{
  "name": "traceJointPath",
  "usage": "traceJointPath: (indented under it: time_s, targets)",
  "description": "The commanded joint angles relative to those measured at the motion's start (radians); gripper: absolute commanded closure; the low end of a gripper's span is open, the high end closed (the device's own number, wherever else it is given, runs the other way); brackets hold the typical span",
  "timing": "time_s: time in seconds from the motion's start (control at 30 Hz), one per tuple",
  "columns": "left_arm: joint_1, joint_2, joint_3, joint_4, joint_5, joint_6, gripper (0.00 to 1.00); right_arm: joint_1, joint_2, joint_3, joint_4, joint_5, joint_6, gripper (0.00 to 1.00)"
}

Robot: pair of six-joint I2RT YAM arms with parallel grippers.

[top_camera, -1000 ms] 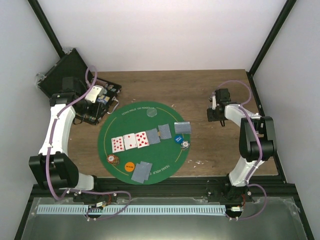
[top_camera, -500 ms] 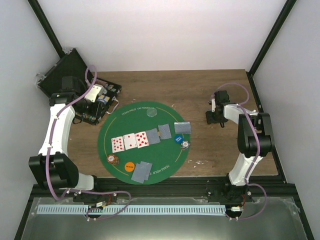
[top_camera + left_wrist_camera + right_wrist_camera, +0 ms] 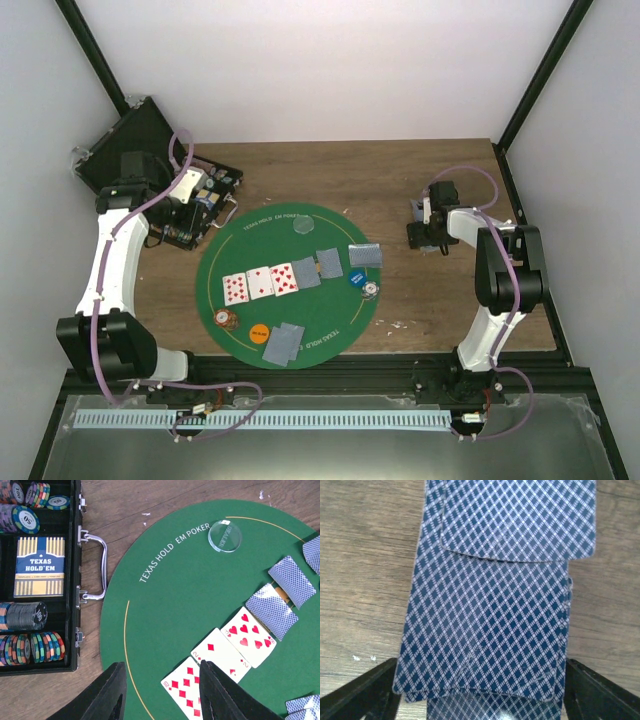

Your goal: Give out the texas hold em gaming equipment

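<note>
green mat (image 3: 250, 245) mid-table | three red-pipped cards (image 3: 260, 284) face up in a row | right tool (image 3: 418, 231) right of mat

2 white arms (image 3: 112, 262), black joints (image 3: 105, 340), lilac cables (image 3: 180, 150), black-fingered left gripper (image 3: 162, 664)

Bare wood is found between the green mat (image 3: 225, 262) and the right arm (image 3: 500, 270), and an open strip along the far side of the table (image 3: 350, 170). The mat's middle is barred by a row of face-up cards (image 3: 260, 284) and face-down cards (image 3: 318, 268), with chips (image 3: 370, 290) just beside it on the right and a chip stack (image 3: 224, 319) and orange disc (image 3: 259, 334) toward the near edge. Free green is found beyond the row, broken only by a clear disc (image 3: 225, 535). The far-left corner is taken up by the open case (image 3: 70, 587), its handle (image 3: 97, 567) just beside the mat's rim. The gap between the right gripper's (image 3: 480, 695) spread fingers is filled by a card pile (image 3: 490, 625) lying on the wood.
</note>
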Motion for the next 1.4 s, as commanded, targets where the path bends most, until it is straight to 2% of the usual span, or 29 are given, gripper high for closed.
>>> traceJointPath:
  time_s: [0.0, 0.03, 0.07, 0.33, 0.5, 0.63, 0.7, 0.8, 0.87, 0.97, 1.07, 1.13, 1.27, 1.3, 1.37]
  targets:
    - [0.001, -0.024, 0.018, 0.003, -0.004, 0.020, 0.57, -0.011, -0.016, 0.005, -0.039, -0.006, 0.008, 0.09]
    - [0.000, -0.025, 0.019, 0.003, -0.002, 0.020, 0.57, -0.011, -0.024, 0.008, -0.045, -0.008, 0.011, 0.02]
    - [0.000, -0.026, 0.019, 0.004, 0.001, 0.021, 0.57, -0.011, -0.035, 0.011, -0.050, -0.011, 0.012, 0.00]
    - [0.000, -0.025, 0.016, 0.001, 0.014, 0.021, 0.57, -0.011, -0.156, 0.071, -0.090, -0.032, 0.015, 0.00]
    - [0.022, -0.022, -0.007, 0.061, -0.008, -0.031, 0.56, -0.011, -0.300, 0.073, 0.005, -0.125, 0.016, 0.00]
    - [0.103, -0.031, -0.031, 0.183, 0.004, -0.105, 0.48, -0.011, -0.477, -0.031, 0.208, -0.213, 0.023, 0.00]
    - [0.143, -0.028, -0.037, 0.252, -0.039, -0.167, 0.37, -0.012, -0.580, -0.116, 0.343, -0.258, 0.037, 0.00]
    - [0.158, -0.037, -0.086, 0.369, -0.136, -0.250, 0.16, -0.013, -0.747, -0.261, 0.548, -0.285, 0.069, 0.00]
    - [0.158, -0.065, -0.174, 0.486, -0.152, -0.304, 0.10, -0.013, -0.819, -0.368, 0.680, -0.264, 0.088, 0.00]
    - [0.157, -0.137, -0.379, 0.771, -0.262, -0.448, 0.04, -0.014, -0.876, -0.500, 0.835, -0.196, 0.113, 0.00]
    - [0.158, -0.215, -0.606, 1.080, -0.299, -0.507, 0.01, -0.018, -0.880, -0.612, 0.971, -0.139, 0.107, 0.00]
    - [0.158, -0.240, -0.727, 1.247, -0.289, -0.521, 0.01, -0.020, -0.870, -0.702, 1.098, -0.096, 0.092, 0.00]
    - [0.154, -0.207, -0.922, 1.571, -0.254, -0.529, 0.00, -0.029, -0.795, -0.879, 1.467, -0.021, 0.075, 0.00]
    - [0.149, -0.193, -0.983, 1.684, -0.246, -0.520, 0.00, -0.028, -0.753, -0.904, 1.507, -0.018, 0.075, 0.00]
    - [0.135, -0.165, -1.049, 1.800, -0.238, -0.526, 0.00, -0.030, -0.691, -0.914, 1.553, -0.025, 0.071, 0.00]
